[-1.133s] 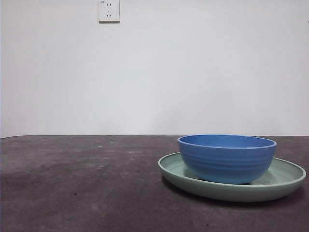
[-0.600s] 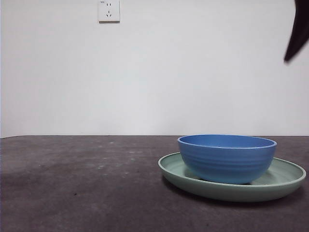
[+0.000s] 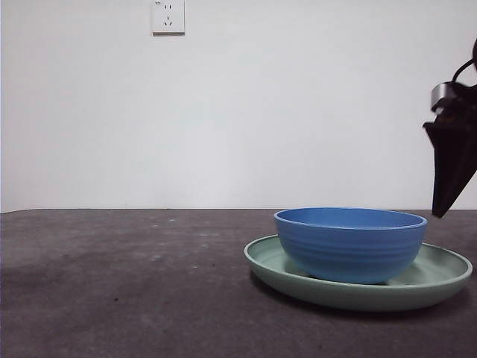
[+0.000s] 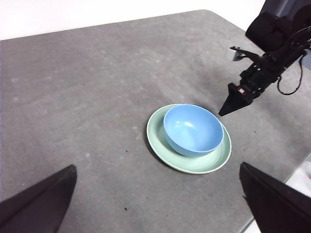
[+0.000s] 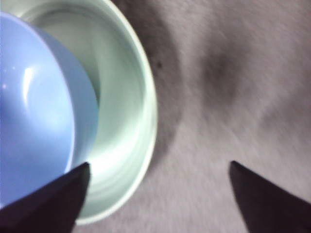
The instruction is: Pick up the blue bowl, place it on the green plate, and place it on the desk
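The blue bowl (image 3: 350, 246) sits upright inside the green plate (image 3: 440, 282) on the desk (image 3: 112, 283), right of centre. My right gripper (image 3: 445, 200) hangs open at the right edge, its tips just above the plate's right rim and apart from the bowl. In the right wrist view its jaws (image 5: 159, 164) stand wide, one over the plate (image 5: 121, 97) next to the bowl (image 5: 29, 111), the other over bare desk. My left gripper (image 4: 158, 166) is open and empty, high above the bowl (image 4: 192, 128) and plate (image 4: 158, 145).
A white wall socket (image 3: 168, 16) is on the back wall. The desk's rounded corner lies well away from the plate. Bare tabletop (image 4: 97, 73) stretches to the left of the plate.
My right gripper has come down from the top right corner to just above the plate's right rim. The bowl and plate have not moved.
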Available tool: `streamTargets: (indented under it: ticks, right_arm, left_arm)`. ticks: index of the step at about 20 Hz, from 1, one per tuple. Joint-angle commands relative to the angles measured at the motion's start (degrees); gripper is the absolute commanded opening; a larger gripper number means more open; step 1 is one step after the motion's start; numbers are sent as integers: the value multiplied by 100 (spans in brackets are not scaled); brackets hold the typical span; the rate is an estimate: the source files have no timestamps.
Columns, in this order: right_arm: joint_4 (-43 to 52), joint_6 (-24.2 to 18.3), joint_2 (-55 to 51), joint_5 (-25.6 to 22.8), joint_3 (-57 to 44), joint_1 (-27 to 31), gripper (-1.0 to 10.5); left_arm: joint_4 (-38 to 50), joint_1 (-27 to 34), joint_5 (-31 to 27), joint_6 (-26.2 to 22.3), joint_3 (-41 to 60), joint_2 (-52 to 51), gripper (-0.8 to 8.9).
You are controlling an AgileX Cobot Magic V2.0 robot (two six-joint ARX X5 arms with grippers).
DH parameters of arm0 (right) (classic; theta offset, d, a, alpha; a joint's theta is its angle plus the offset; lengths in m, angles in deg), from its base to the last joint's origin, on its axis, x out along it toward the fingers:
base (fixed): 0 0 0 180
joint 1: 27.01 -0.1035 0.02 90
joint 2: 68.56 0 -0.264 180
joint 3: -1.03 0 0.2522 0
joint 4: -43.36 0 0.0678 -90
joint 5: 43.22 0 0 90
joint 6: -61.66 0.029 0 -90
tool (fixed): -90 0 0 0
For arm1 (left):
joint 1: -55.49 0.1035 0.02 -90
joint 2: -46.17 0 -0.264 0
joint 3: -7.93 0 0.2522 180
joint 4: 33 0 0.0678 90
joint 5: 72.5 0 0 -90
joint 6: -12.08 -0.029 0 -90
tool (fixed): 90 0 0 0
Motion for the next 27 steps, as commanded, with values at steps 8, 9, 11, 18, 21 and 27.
streamTargets:
  ticks: [8, 9, 11, 18, 21, 27]
  right_arm:
    - [564, -149, 664, 11, 96, -245, 315]
    - [605, -149, 704, 24, 96, -245, 315]
    - [654, -153, 780, 105, 96, -245, 269]
    - [846, -205, 1119, 481, 96, -245, 116]
    - [903, -190, 1119, 461, 96, -245, 11]
    - [822, 35, 1113, 481, 227, -243, 11]
  left_arm:
    - [90, -17, -26, -7, -57, 20, 656]
    - [96, -17, -26, -7, -57, 20, 655]
    - [96, -17, -26, -7, -57, 20, 656]
    - [94, -17, -26, -7, -57, 20, 656]
    - [96, -17, -26, -7, -57, 20, 656]
    - [98, -17, -26, -7, -57, 20, 656]
